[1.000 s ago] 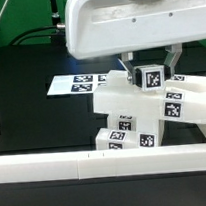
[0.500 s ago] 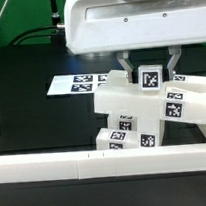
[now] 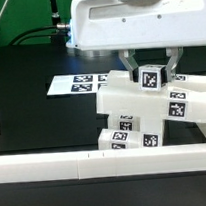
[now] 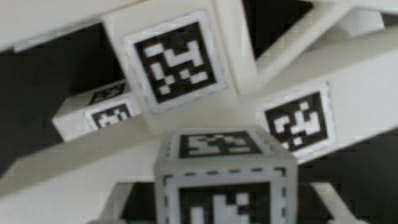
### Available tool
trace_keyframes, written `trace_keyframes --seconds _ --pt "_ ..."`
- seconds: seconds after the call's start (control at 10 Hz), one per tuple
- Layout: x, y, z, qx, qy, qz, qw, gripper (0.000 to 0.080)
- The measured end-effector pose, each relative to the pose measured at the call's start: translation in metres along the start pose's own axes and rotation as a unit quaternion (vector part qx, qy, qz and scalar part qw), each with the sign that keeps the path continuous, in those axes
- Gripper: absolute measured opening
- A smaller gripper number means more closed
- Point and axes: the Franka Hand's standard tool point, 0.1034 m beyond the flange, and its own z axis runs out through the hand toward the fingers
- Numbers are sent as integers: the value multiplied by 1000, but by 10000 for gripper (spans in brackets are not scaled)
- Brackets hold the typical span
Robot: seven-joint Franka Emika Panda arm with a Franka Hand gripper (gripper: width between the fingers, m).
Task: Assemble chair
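White plastic chair parts (image 3: 118, 94): are being seen as one joined cluster of glossy chunky pieces, sitting on the table toward the exterior view's right, just behind the rail.
Tags: black-and-white squares are being shown on several faces of the cluster; in the wrist view, four tagged faces (image 4: 178, 60) are being seen on the white pieces below the cube.
Small cube (image 3: 149, 77): is being held at the top of the cluster, tagged face toward the exterior camera; whether it is touching the piece beneath cannot be told. In the wrist view, the cube (image 4: 222, 178) is being shown nearest the lens, tagged on two faces.
Gripper (image 3: 149, 75): is being kept closed on the small cube, with dark fingers (image 3: 128, 65) pressed on its two sides.
Rail (image 3: 56, 165): long, plain, white; is being seen lying across the front of the table.
Marker board (image 3: 74, 83): flat, is being seen behind the cluster, toward the exterior view's left.
Table (image 3: 32, 117): black.
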Motion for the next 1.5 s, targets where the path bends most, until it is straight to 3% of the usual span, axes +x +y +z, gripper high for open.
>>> trace_keyframes --seconds 0.1,0.4,0.6,0.7,0.8,0.9,1.3,1.5 --pt "-3 -1 0 10 0 97 995 284" --pt "-8 -5 2 17 -12 253 967 284" --pt "-8 -6 2 19 -12 277 961 284" --pt "-8 -6 3 19 -12 257 966 284" --pt "-10 -6 2 15 -17 234 972 474" --pt "-10 -10 0 12 -17 197 980 588" --pt "-10 -10 0 13 -15 32 999 646" --pt "-13 -10 0 -12 -33 -102 994 649"
